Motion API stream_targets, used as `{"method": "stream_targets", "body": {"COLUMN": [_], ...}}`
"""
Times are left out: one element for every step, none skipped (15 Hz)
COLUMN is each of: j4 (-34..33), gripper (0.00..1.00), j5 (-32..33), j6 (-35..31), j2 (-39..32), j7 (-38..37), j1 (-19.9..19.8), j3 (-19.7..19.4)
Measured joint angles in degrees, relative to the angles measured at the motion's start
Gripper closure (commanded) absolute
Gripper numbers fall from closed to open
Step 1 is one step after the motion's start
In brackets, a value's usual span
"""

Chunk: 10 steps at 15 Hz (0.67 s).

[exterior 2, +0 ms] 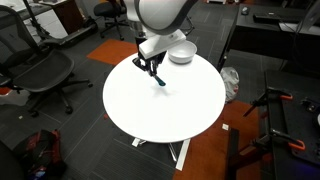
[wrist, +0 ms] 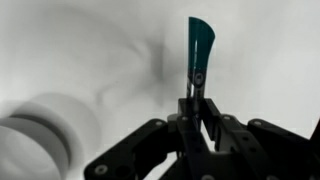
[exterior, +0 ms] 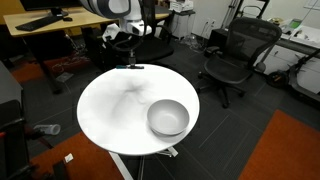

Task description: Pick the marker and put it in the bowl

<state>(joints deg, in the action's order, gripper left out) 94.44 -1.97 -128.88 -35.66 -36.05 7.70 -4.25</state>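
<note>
- Plainly, the jaws pinch the marker point(wrist: 198, 50) by its dark end, teal part jutting beyond them.
- The bowl point(exterior 2: 181, 53) sits apart on the table point(exterior 2: 170, 115).

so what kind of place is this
Probably an office or lab: an office chair, a desk with computer gear, and carpet around the round table.
</note>
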Motion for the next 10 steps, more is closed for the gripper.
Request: {"method": "stream_targets", "body": {"j4": [0.9,1.7,2.4,3.0,3.3,3.5,3.6,3.7,3.8,3.8], "gripper": [0.95,0.95,0.95,0.95,0.95,0.95,0.95,0.95,0.95,0.95], "j5": [0.0,0.0,0.0,0.0,0.0,0.0,0.0,0.0,0.0,0.0], "j6": [1.0,1.9,2.6,3.4,4.0,4.5,4.7,4.8,5.0,5.2], "j2": [1.5,2.9,4.1,5.1,5.8,6.2,6.4,6.4,6.3,6.1], "j7": [0.1,0.6,1.0,1.3,1.6,2.0,2.1,2.1,2.1,2.1], "j1": [-0.9,-1.9,-2.9,-3.8,-4.7,-5.7,-6.6,-7.5,-8.2,-8.9], "j3": [-0.3,-0.6,-1.0,-1.4,-1.7,-2.0,-2.3,-2.6,-3.0,-3.3]}}
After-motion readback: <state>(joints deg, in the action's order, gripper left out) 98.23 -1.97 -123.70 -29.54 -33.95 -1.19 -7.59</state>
